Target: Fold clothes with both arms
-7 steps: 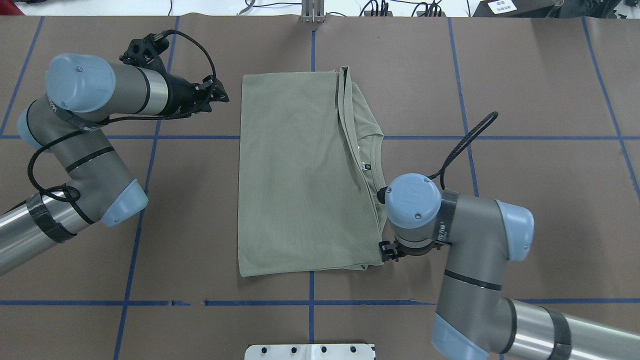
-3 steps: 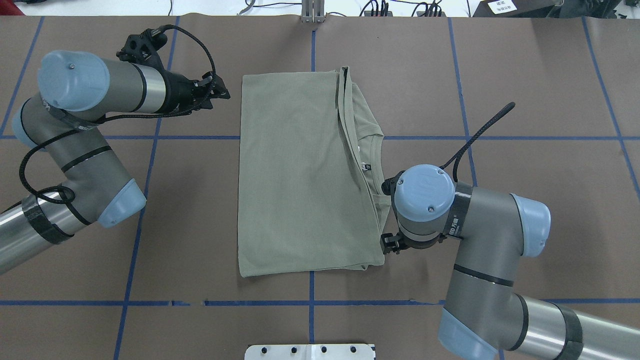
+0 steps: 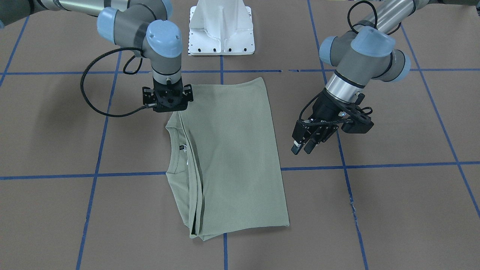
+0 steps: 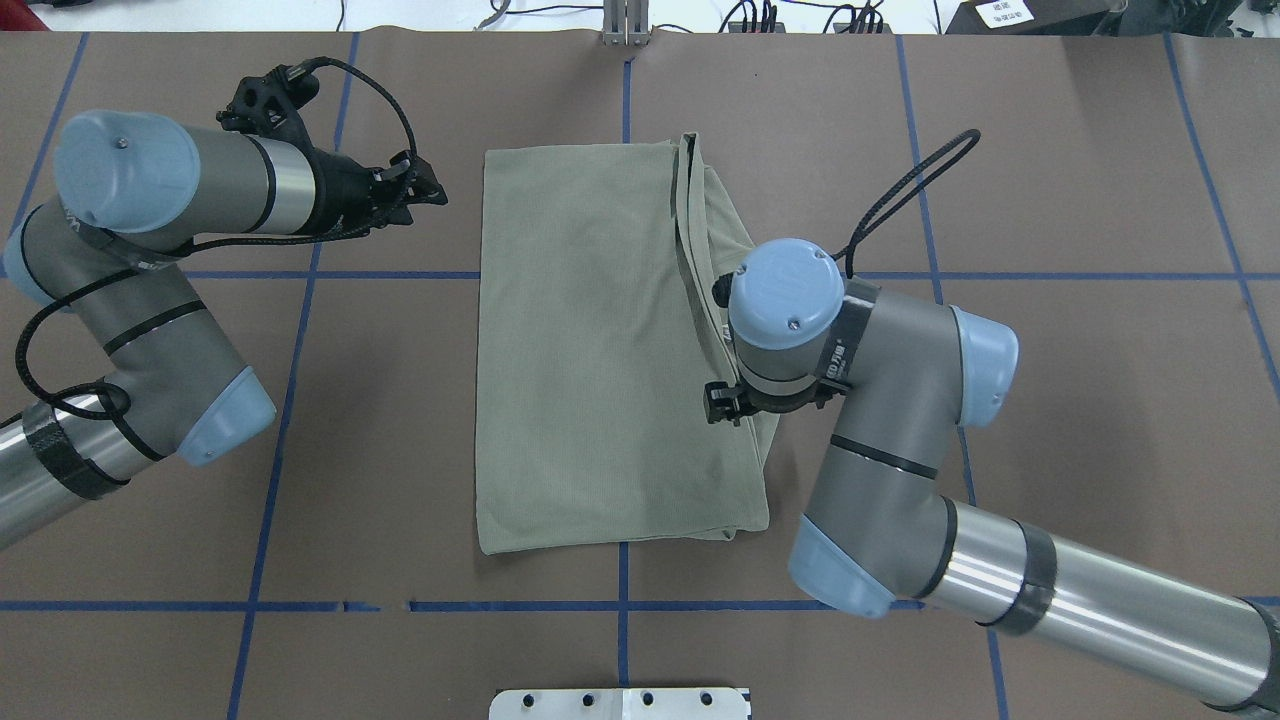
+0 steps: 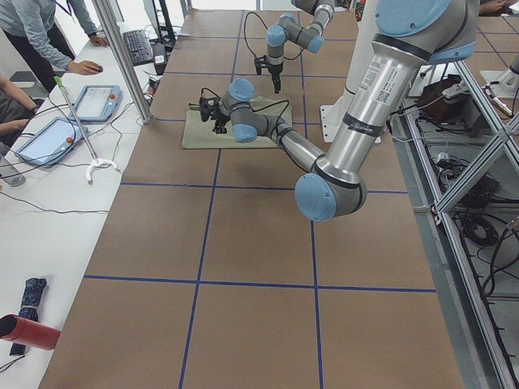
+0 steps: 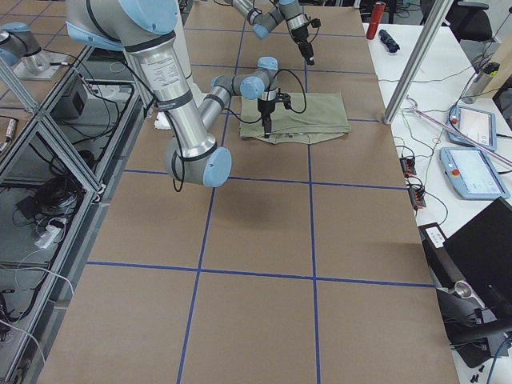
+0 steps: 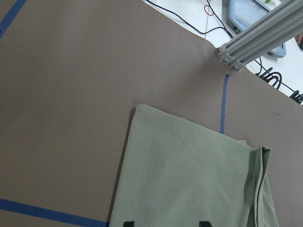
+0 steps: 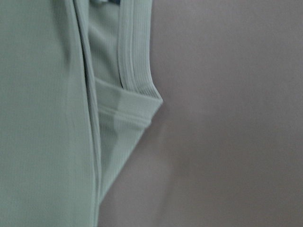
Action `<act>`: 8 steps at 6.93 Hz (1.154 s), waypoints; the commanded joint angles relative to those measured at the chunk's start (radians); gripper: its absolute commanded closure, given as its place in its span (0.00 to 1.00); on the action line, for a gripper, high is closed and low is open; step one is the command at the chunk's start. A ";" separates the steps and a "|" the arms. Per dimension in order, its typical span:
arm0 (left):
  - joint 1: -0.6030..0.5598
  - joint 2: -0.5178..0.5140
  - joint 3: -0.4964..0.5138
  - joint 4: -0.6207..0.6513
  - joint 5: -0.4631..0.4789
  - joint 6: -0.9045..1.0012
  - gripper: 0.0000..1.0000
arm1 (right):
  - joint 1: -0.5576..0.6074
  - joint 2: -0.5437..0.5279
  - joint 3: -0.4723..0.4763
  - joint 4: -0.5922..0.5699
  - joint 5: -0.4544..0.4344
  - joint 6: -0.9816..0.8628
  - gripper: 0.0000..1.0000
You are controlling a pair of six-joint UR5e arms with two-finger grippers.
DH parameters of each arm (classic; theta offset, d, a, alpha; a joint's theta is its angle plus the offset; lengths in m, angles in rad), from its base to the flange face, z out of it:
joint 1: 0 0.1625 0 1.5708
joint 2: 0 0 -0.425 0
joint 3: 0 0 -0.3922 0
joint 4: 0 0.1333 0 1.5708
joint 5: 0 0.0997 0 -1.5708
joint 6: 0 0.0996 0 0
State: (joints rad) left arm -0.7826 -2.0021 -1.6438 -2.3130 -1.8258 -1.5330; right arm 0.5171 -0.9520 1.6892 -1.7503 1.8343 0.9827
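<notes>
The sage-green shirt (image 4: 590,340) lies folded into a long rectangle in the middle of the table, also seen in the front view (image 3: 232,150). Its round neck (image 3: 174,150) and black label (image 3: 182,147) show along the robot's-right edge. My left gripper (image 4: 432,190) is open and empty, off the shirt's far left corner; the left wrist view shows that corner (image 7: 142,111). My right gripper (image 3: 168,107) points straight down over the shirt's right edge, mostly hidden under its wrist (image 4: 785,295). It is open. The right wrist view shows the neck rib (image 8: 135,56), blurred.
Blue tape lines (image 4: 300,274) cross the brown table. The white base block (image 3: 221,30) stands at the robot's side. A metal post (image 4: 625,25) stands at the far edge. An operators' bench with tablets (image 5: 93,101) runs beyond it.
My right arm has moved from the shirt's near right corner along the right edge toward the neck. My left gripper has barely moved. The shirt has not moved.
</notes>
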 commanded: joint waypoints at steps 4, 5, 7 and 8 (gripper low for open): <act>0.000 0.045 -0.039 0.001 -0.001 0.001 0.45 | 0.130 0.082 -0.288 0.146 0.005 -0.160 0.00; 0.000 0.045 -0.048 0.001 -0.001 -0.001 0.45 | 0.153 0.081 -0.331 0.185 0.008 -0.168 0.00; -0.001 0.046 -0.047 0.001 -0.001 0.002 0.45 | 0.236 0.047 -0.300 0.184 0.136 -0.236 0.00; 0.000 0.046 -0.048 0.001 -0.003 0.002 0.45 | 0.238 0.064 -0.281 0.184 0.138 -0.221 0.00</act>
State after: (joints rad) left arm -0.7828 -1.9562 -1.6906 -2.3117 -1.8274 -1.5315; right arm 0.7370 -0.8987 1.3880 -1.5642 1.9426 0.7634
